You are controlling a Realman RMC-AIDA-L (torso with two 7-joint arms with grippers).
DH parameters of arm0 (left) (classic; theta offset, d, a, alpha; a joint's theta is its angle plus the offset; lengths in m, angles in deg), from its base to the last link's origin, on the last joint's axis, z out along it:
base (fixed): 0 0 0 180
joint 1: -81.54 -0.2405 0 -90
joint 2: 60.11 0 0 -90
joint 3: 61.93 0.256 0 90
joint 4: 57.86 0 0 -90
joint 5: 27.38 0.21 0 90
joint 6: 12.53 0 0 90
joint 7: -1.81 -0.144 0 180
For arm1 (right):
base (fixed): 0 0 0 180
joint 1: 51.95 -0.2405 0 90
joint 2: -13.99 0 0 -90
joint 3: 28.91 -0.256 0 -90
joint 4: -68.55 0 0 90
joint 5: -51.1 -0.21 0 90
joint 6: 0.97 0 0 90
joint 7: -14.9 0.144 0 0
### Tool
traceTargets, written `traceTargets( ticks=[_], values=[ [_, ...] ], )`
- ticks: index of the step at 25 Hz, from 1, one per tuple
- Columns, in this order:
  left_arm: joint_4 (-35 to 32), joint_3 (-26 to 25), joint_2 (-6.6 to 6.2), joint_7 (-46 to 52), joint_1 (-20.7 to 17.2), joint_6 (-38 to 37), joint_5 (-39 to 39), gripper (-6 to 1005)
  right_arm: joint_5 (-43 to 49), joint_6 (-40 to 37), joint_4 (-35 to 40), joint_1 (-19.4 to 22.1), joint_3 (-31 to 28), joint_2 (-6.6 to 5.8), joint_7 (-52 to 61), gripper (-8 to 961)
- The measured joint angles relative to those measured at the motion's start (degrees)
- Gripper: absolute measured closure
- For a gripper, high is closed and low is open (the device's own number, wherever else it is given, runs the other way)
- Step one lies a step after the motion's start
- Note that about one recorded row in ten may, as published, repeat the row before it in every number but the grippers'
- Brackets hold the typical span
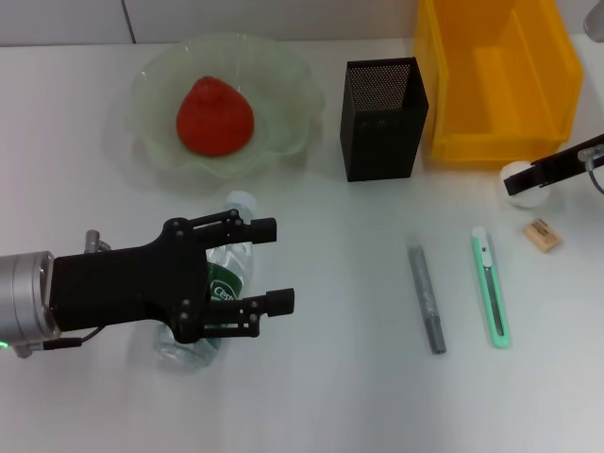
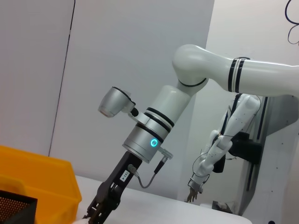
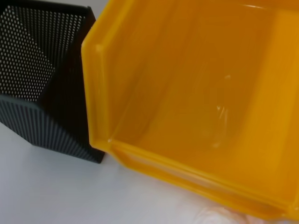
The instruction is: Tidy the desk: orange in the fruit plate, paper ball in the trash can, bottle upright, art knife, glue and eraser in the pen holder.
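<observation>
Lying on its side on the white desk (image 1: 311, 396), the clear plastic bottle (image 1: 219, 283) is pointing its white cap toward the glass fruit plate (image 1: 151, 80), while the left gripper (image 1: 272, 264) is hovering over it, black fingers (image 1: 255, 227) spread wide. Farther right, the right gripper (image 1: 525, 179) is pinching the white paper ball (image 1: 525, 185) beside the yellow trash can (image 1: 448, 85).

Bright, even light floods the white desk (image 1: 311, 396) from overhead, and shadows are soft and short: a faint grey one beside the pen holder (image 1: 381, 118), another under the left gripper (image 1: 269, 264). The yellow bin (image 3: 196, 93) glows, with a small glare streak on its inner floor. A pale blur sits at the right wrist view's lower edge. The left wrist view stays crisp.
</observation>
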Motion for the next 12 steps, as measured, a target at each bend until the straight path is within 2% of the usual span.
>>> traceTargets(
  ticks=[3, 6, 9, 12],
  values=[
    [0.0, -0.3, 0.01, 0.0, 0.0, 0.1, 0.0, 185, -0.2, -1.0, 1.4, 0.4, 0.3, 0.01, -0.1, 456],
    [0.0, -0.7, 0.02, 0.0, 0.0, 0.1, 0.0, 185, -2.5, -5.2, 6.3, 1.8, 0.2, 0.03, -0.3, 457],
    [0.0, -0.7, 0.02, 0.0, 0.0, 0.1, 0.0, 185, -9.6, -11.8, 14.1, 4.3, -0.3, -0.12, -1.4, 457],
    [0.0, -0.8, 0.02, 0.0, 0.1, 0.1, 0.0, 185, -19.3, -15.7, 20.7, 6.8, -1.4, -1.40, -2.1, 458]
  ],
)
